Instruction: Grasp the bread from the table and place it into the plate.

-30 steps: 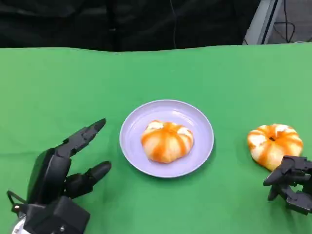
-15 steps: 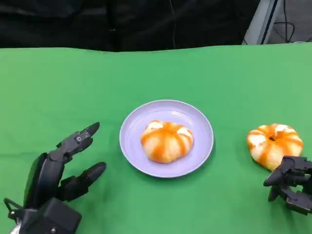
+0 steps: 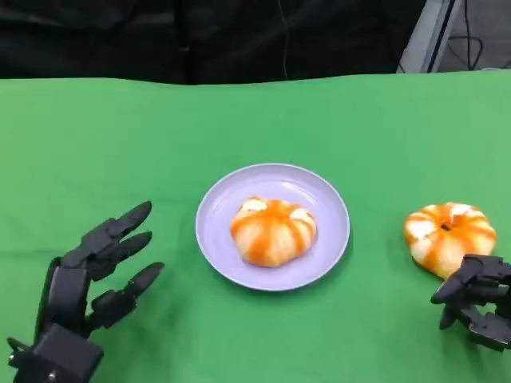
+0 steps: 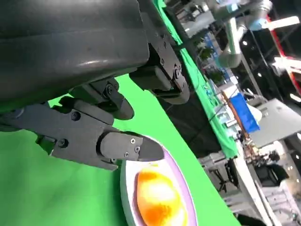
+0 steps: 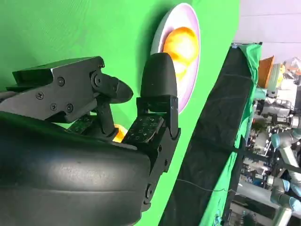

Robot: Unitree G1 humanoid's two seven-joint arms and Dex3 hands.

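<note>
Orange-glazed bread (image 3: pixel 449 236) lies near the tabletop's right edge, w/ another bread (image 3: pixel 273 230) already on the plate (image 3: pixel 329 209) mid-tabletop. Step, I judge: left hand draws back, right hand stays still. Right hand (image 3: pixel 477 300) sits just near-side of it, fingers curled narrow, empty; next it must open over the bun. Left hand (image 3: pixel 92 275) fingers spread wide, empty.

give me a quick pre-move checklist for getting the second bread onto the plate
1. Bread on the table located, right of the plate: ok.
2. Right hand near that bread, just on the robot's side of it: ok.
3. Right hand holds the bread: not ok, nothing in it yet.
4. Plate has room: cannot tell, one bread on the plate already sits at its centre.
5. Left hand clear of the plate, fingers spread, holding nothing: ok.
6. Green table between bread and plate free of obstacles: ok.
</note>
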